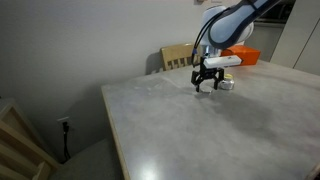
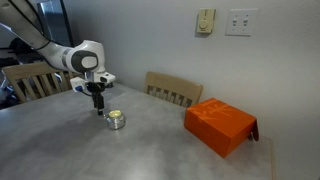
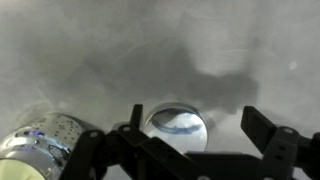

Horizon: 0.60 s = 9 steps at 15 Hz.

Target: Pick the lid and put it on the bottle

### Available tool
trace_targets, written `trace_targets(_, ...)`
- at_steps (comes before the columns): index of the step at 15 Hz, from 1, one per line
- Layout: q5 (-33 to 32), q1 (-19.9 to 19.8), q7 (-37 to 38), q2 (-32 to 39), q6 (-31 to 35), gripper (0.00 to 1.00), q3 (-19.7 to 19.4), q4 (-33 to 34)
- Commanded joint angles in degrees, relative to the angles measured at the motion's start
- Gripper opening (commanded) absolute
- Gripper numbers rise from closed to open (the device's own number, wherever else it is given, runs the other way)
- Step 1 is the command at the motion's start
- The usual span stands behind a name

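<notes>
The small round whitish-grey lid (image 3: pixel 178 128) lies flat, just beside the squat silvery, yellow-tinted bottle (image 2: pixel 117 121), which seems to stand upright.

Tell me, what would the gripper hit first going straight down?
Probably the table, with the lid lying between the fingers of the open gripper in the wrist view; the bottle sits off to one side.

Soft, even indoor light filled both exterior views, which were small and slightly blurry. A pale sheen lay on the surface (image 1: pixel 165 150) at lower centre. The wrist view was dim and grey; the gripper (image 3: pixel 195 137) sat unfocused along the bottom, its dark shadow cast upper right.
</notes>
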Motion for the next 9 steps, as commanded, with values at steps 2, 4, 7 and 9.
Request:
trace_targets(2, 3.0, -0.4, 0.4, 2.2, -0.6, 1.0, 0.0, 0.8)
trace_targets(4, 4.2, -0.5, 0.8, 2.7, -0.2, 1.0, 0.0, 0.7)
trace_targets(7, 5.4, -1.3, 0.5, 2.5, -0.4, 1.0, -0.3, 1.0)
trace_targets(9, 5.8, -1.3, 0.8, 2.8, -0.2, 1.0, -0.8, 1.0)
